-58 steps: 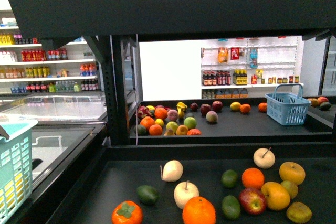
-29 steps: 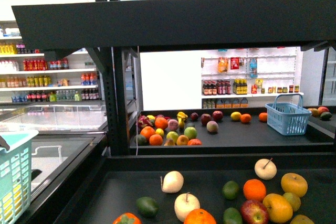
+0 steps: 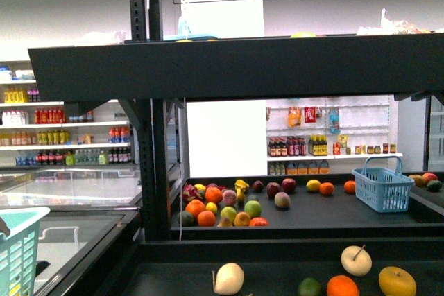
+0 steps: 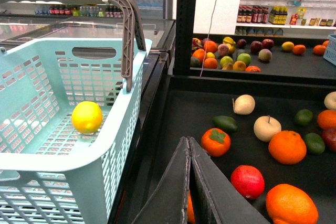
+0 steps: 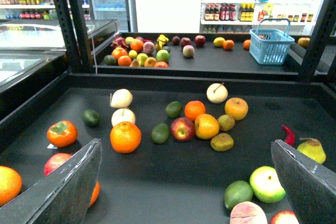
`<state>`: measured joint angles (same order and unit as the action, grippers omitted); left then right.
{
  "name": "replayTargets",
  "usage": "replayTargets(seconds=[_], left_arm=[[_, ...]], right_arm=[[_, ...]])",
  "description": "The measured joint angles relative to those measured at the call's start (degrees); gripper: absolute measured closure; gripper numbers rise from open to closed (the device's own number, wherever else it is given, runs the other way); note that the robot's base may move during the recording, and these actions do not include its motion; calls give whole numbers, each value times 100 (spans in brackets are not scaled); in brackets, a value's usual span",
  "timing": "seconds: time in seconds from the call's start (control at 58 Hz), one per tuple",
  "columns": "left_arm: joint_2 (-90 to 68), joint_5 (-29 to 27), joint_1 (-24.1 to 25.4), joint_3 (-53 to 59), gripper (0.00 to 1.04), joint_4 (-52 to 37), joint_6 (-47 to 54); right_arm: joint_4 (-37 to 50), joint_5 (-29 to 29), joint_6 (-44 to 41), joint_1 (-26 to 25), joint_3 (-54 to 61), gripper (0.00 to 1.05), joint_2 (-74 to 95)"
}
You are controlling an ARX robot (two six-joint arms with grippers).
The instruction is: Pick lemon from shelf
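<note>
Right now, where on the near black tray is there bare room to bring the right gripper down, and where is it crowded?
Bare tray lies between the big orange and the lime, in front of the red apple. Another free strip runs along the right side behind the red chili. The middle is crowded around the apple, and fruit also bunches near the right gripper.
</note>
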<state>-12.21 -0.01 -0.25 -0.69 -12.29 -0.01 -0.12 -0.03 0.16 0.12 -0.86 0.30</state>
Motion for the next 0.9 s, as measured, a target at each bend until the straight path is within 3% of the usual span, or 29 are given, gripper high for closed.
replayTargets(seconds=[0.155, 0.241, 0.552, 0.897], left_arm=[[271, 0, 0, 0, 102, 278, 0], [951, 0, 0, -2, 102, 1117, 0], [1185, 0, 0, -2, 102, 1222, 0], [1185, 0, 0, -2, 40, 1222, -2]], right_arm=[[0, 0, 0, 0, 0, 7, 0], [0, 2, -2, 0, 0, 7, 0], [0, 0, 0, 0, 0, 7, -4], [0, 0, 0, 0, 0, 7, -4]])
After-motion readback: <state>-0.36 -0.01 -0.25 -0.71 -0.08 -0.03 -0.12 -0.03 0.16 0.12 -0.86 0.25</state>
